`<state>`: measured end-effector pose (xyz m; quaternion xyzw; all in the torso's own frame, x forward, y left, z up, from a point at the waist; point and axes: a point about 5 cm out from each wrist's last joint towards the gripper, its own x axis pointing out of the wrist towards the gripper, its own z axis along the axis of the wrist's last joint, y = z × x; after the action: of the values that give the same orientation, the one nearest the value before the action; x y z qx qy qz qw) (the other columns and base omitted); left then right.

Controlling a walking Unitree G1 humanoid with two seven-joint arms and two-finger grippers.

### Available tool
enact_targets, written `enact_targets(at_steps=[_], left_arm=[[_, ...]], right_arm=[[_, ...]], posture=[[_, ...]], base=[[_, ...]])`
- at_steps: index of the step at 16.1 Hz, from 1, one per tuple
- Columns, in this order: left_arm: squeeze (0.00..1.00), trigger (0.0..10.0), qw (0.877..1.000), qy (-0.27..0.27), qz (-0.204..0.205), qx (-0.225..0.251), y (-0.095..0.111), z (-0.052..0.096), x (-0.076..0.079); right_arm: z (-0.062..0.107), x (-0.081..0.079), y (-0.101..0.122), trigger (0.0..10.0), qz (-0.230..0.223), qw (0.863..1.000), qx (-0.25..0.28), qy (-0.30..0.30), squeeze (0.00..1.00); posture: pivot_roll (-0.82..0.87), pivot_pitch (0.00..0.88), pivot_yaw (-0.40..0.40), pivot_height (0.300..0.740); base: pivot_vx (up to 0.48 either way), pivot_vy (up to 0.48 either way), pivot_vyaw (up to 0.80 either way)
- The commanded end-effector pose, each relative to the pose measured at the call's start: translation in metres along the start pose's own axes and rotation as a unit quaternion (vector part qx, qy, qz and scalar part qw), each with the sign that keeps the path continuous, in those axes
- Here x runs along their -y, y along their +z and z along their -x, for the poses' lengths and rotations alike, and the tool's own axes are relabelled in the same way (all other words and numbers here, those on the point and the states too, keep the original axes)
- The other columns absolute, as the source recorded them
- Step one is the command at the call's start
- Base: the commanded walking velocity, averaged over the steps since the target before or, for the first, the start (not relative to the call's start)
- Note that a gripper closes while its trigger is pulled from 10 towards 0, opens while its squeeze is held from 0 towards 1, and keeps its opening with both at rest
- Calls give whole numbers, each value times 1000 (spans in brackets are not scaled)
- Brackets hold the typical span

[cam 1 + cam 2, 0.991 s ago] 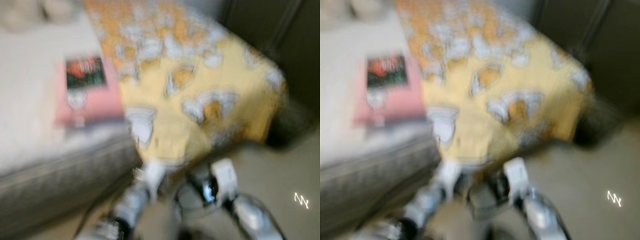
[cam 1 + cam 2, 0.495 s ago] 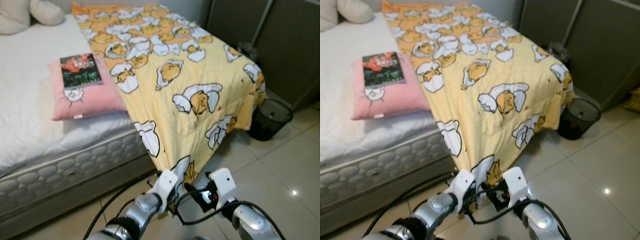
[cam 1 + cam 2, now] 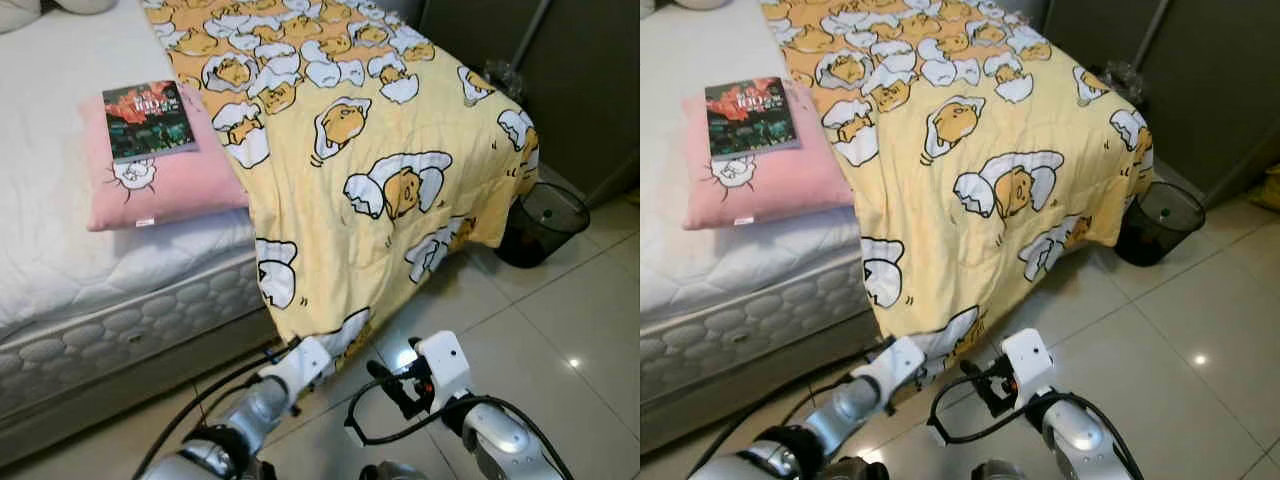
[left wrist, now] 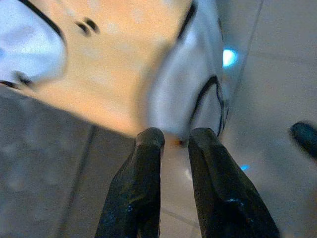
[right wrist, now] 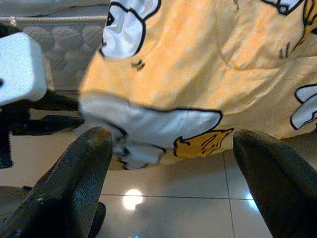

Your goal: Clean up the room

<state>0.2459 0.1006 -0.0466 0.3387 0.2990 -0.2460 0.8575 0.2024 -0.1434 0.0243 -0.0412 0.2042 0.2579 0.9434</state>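
Low at the near edge of the scene, both arms reach toward the hanging corner of a yellow blanket (image 3: 400, 150) printed with a cartoon egg-yolk figure in white shells.

Left gripper (image 4: 171, 141): fingers (image 4: 143, 168) nearly together, only a narrow gap between them, tips right at the blanket's lowest hem. No cloth sits in the gap; the wrist view shows floor there.

Right gripper (image 5: 171, 144): jaws wide apart, nothing between them, aimed at the same hanging corner from the right, just short of it, above the tiled floor (image 3: 560, 310).

Blanket covers the right part of the bed (image 3: 60, 250) and drapes over its near side and foot, almost to the floor.

Pink pillow (image 3: 160, 170) lies on the white mattress to the left of the blanket, touching its edge. A book (image 3: 147, 120) rests flat on the pillow; dark cover, white title lettering too small to read.

Black mesh waste bin (image 3: 540, 222) stands on the floor at the far right, beside the blanket's foot corner.
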Motion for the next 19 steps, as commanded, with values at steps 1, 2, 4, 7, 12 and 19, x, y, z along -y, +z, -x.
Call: enact_targets(at_steps=[1,2,4,7,12,19], left_arm=[[1000,10000,1000,14,-17,-16,-14,3,-4],[1000,10000,999,29,-15,-15,-19,5,-11],[1000,10000,997,75,16,-5,-30,11,-37],[1000,10000,968,159,172,93,-3,15,-79],[0,10000,847,318,303,299,82,48,-151],[0,10000,848,351,313,245,75,49,-152]], right_arm=[[-3,1,3,10000,3,1000,10,-6,0],[-5,1,6,10000,5,1000,17,-8,0],[-17,5,16,10000,8,999,36,-12,0],[-35,13,41,10000,15,996,79,-32,0],[-42,47,122,10000,-9,967,220,-125,0],[-55,45,120,10000,-13,969,216,-121,0]], posture=[[-100,68,-14,740],[-92,59,-11,740],[-53,17,1,740],[0,0,8,740],[12,0,-7,740],[-11,0,3,740]], base=[[0,0,0],[0,0,0],[0,0,0],[0,0,0],[0,0,0],[0,-343,498]])
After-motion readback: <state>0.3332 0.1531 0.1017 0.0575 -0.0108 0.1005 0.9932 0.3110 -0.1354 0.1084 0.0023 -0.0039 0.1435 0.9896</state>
